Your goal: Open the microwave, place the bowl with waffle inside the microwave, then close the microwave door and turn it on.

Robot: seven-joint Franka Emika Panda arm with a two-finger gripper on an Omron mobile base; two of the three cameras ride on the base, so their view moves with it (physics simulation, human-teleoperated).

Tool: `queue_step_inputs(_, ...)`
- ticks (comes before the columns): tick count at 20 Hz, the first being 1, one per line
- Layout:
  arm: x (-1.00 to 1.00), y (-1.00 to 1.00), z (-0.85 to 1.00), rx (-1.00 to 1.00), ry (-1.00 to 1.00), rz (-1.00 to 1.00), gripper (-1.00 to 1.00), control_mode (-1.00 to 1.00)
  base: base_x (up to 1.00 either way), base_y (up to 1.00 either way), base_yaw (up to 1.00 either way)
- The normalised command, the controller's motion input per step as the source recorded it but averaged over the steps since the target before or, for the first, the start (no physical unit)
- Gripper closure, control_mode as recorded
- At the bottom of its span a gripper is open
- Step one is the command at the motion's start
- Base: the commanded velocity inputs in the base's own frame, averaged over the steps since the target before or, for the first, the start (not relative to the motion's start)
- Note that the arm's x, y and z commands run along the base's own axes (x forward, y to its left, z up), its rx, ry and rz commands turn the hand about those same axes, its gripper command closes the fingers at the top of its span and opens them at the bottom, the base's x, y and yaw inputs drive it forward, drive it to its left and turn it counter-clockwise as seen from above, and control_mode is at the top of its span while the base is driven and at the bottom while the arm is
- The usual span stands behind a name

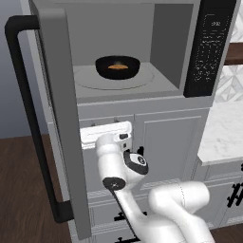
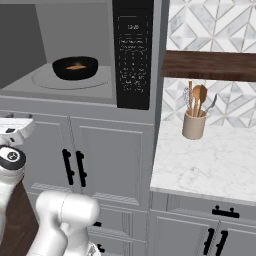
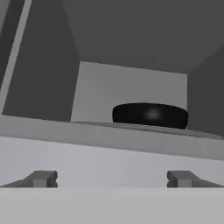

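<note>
Hand view looks up into the microwave (image 3: 131, 87) from below its front sill: the pincer (image 3: 111, 179) has its two grey tips set wide apart with nothing between them, clear of the sill and of everything inside. Beyond the tips, the bowl with waffle (image 3: 150, 115) shows as a low black rim on the turntable plate (image 3: 105, 124), toward the right of the grey cavity floor.

From the left base view, the white arm rises from the lower right and the hand (image 1: 107, 134) sits below the oven's front edge, in front of the grey cabinet doors (image 1: 166, 142). Above it the bowl with waffle (image 1: 117, 67) rests near the middle of the round plate (image 1: 90, 78), the golden-orange disc lying flat in it. The microwave door (image 1: 59, 109) stands swung fully open at the left, its long black bar handle (image 1: 28, 118) upright. The tall black button panel (image 1: 209, 45) fills the right side of the oven front.

From the right base view, a marble countertop (image 2: 205, 165) lies to the right of the cabinets, and a beige utensil holder (image 2: 194, 124) with wooden spoons stands near its back edge.
</note>
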Motion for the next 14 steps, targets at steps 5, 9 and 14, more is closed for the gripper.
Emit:
queue_step_inputs(5,0.10,0.76,-0.31,-0.17,-0.15,0.00,-1.00,-1.00,0.00,0.00,0.00)
queue_step_inputs(9,0.01,0.79,-0.26,-0.11,-0.16,0.00,-1.00,-1.00,0.00,0.00,0.00)
queue_step_inputs(14,0.00,0.83,-0.21,-0.10,-0.18,0.00,-1.00,-1.00,0.00,0.00,0.00)
